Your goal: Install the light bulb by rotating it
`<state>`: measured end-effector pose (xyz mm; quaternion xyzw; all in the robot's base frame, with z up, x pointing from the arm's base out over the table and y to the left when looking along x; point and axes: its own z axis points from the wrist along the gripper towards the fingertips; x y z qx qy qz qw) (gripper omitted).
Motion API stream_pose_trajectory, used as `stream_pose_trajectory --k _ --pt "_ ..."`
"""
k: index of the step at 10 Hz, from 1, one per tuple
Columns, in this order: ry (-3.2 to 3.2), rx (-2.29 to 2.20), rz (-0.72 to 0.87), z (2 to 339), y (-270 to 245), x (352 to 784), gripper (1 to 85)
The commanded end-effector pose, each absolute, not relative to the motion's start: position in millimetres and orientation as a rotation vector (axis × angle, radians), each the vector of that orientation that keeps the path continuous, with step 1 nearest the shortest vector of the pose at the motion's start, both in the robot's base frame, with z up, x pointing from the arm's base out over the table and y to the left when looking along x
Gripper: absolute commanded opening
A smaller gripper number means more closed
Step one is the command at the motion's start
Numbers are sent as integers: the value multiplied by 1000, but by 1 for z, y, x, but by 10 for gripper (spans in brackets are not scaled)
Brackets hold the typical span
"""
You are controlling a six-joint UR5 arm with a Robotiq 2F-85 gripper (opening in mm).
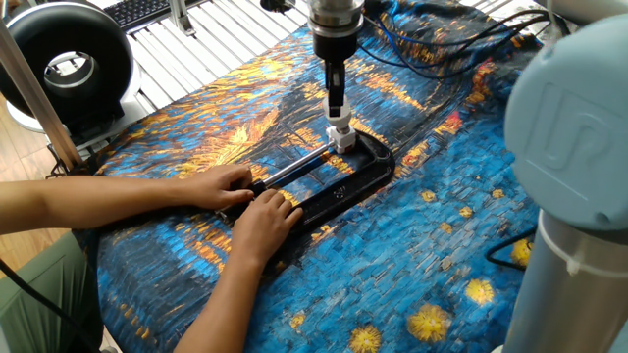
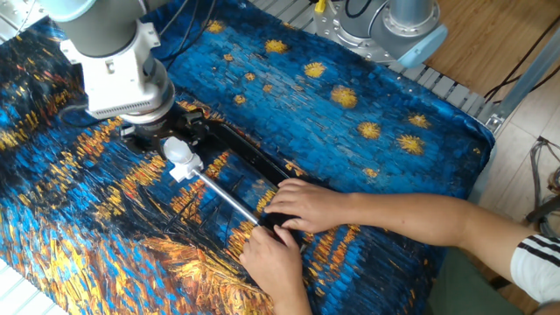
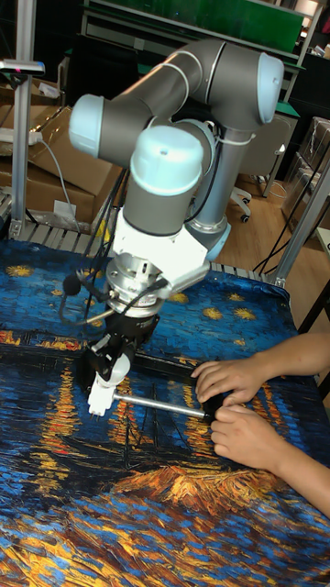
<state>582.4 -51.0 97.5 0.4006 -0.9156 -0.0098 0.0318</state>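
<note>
1. I have the hand [image 1: 338, 110] standing vertically over the light bulb [image 2: 178, 150], which sits upright on the small white socket block [image 2: 183, 170] at the far end of the black C-clamp [image 1: 334, 192] on the worktop [image 1: 432, 235].
2. The fingers look pinched onto the bulb's globe from above, with only a narrow gap between them. In the tall fixed view the bulb shows between them, though I can't be sure how firm the contact is.
3. A person's two hands [image 1: 245, 201] press down on the near end of the clamp, by its metal rod [image 2: 229, 203], bracing the fixture.
4. I judge this to be the screwing-in step: bulb seated in the socket, threading under way or about to start.
5. Next I need a wrist rotation about the bulb's axis, keeping the hand centred and lightly pressed down so the thread catches without tipping the socket.
</note>
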Motion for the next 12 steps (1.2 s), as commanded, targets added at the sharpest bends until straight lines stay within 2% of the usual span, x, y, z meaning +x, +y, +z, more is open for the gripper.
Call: stream_pose_trajectory --k 1,7,12 --pt "-2963 1041 19 105 -45 590 263" --pt "-3115 817 -70 104 -51 592 263" --pt "-3089 694 -90 106 -68 572 263"
